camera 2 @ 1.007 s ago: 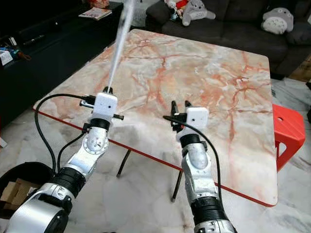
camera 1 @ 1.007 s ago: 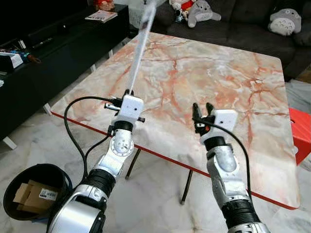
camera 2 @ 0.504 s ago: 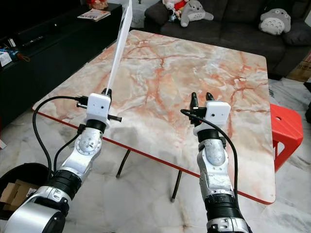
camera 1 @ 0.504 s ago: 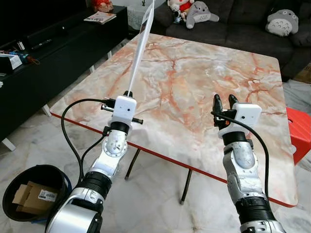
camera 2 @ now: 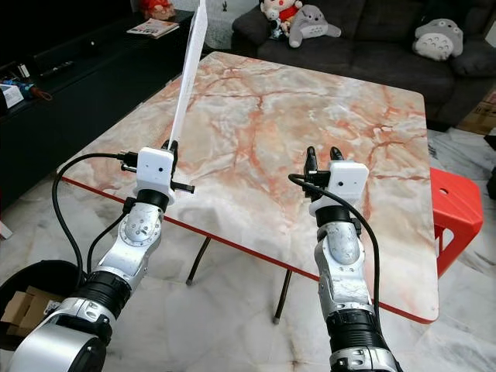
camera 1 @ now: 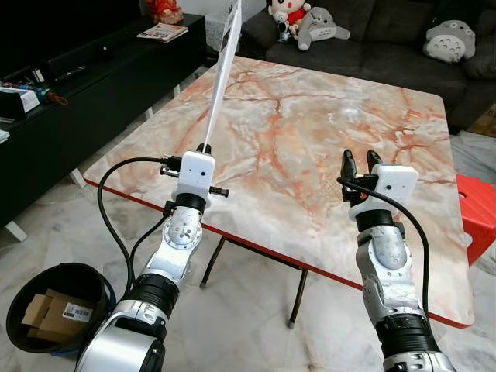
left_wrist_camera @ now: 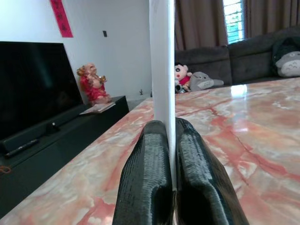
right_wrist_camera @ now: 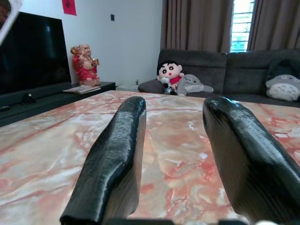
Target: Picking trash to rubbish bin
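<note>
While the right claw [camera 1: 356, 159] gapes empty, the left claw [left_wrist_camera: 171, 140] pinches a white strip [camera 1: 221, 77] rising upright from it

Marble table [camera 1: 310, 124]; dark sofa [camera 1: 387, 31] with plush toys [camera 1: 322, 19]; red stool [camera 1: 479, 209].

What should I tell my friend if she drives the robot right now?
Left gripper: jaws shut on a long white strip of trash, held up over the near left part of the marble table.
Right gripper: jaws open, holding nothing, hovering over the table's near right side.
Rubbish bin: on the floor to the robot's left, beside the left arm, with cardboard already inside.
Done: the strip is picked up.
Left: swing the left arm out over the bin, probably turning left, and let the strip drop in.
</note>
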